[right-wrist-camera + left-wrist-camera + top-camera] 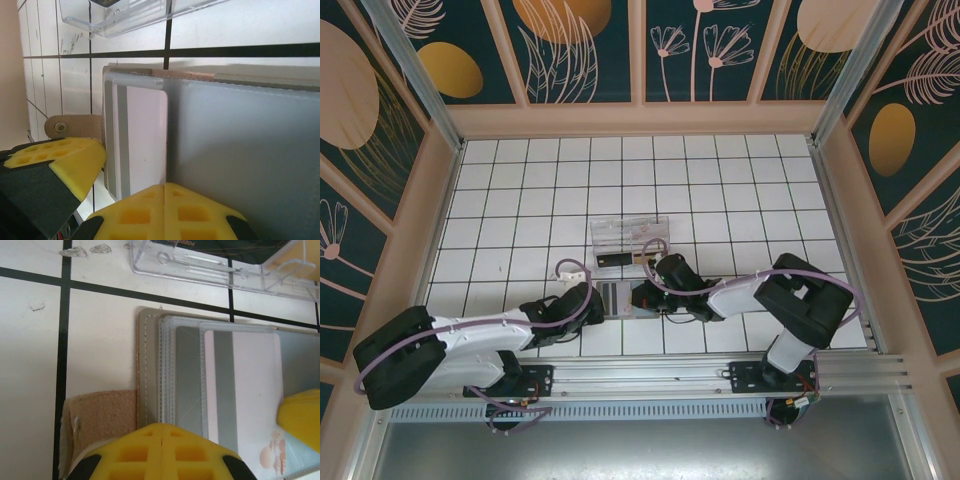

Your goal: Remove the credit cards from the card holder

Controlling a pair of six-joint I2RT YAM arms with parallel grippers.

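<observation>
I found both jaws closed on the card holder. The card holder [623, 299] lay open on the desk [520, 200] between them, its pale credit card [250, 385] pocketed, long axis front to back, nearest the right jaws.

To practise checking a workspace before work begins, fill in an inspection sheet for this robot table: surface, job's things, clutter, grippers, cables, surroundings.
surface: white tiled table, black grid lines, few scuffs.
job's things: card holder lies flat; a pale credit card with a grey stripe is tucked in it.
clutter: clear plastic tray beyond it, something dark inside.
grippers: left gripper and right gripper at the card holder, jaws shut, holding it.
cables: purple cables along both arms.
surroundings: leaf-patterned wall panels.
</observation>
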